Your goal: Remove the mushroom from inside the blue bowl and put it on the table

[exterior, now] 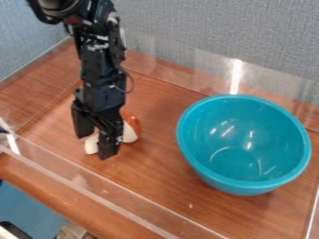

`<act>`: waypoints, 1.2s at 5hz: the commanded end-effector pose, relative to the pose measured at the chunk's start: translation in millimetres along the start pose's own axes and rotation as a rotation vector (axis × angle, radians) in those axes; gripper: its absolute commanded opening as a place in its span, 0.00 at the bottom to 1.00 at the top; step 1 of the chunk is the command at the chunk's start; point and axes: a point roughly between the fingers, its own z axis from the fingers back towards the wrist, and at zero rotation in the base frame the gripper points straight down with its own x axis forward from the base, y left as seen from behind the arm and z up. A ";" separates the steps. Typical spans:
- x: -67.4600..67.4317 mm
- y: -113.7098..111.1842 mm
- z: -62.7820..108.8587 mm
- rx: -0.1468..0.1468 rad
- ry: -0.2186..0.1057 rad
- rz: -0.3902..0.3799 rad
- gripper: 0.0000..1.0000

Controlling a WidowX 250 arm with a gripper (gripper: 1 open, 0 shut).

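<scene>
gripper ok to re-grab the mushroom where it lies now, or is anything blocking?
Probably yes. The gripper stands open, pointing down at the mushroom, which lies on the table between its fingers. The blue bowl sits well to the side, empty, so nothing looks in the way.

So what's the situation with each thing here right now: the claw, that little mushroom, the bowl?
gripper: open, pointing straight down, its fingers astride the mushroom.
mushroom: lying on the table between the open fingers, outside the bowl, partly hidden by them.
blue bowl: upright, empty, standing apart to the right of the gripper.
table: carries the bowl and the mushroom.
</scene>
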 end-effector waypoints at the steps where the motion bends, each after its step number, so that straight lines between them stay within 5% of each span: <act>1: -0.9 5.7 6.9 0.011 -0.035 0.000 1.00; 6: -6.4 14.0 2.4 -0.013 -0.046 0.023 1.00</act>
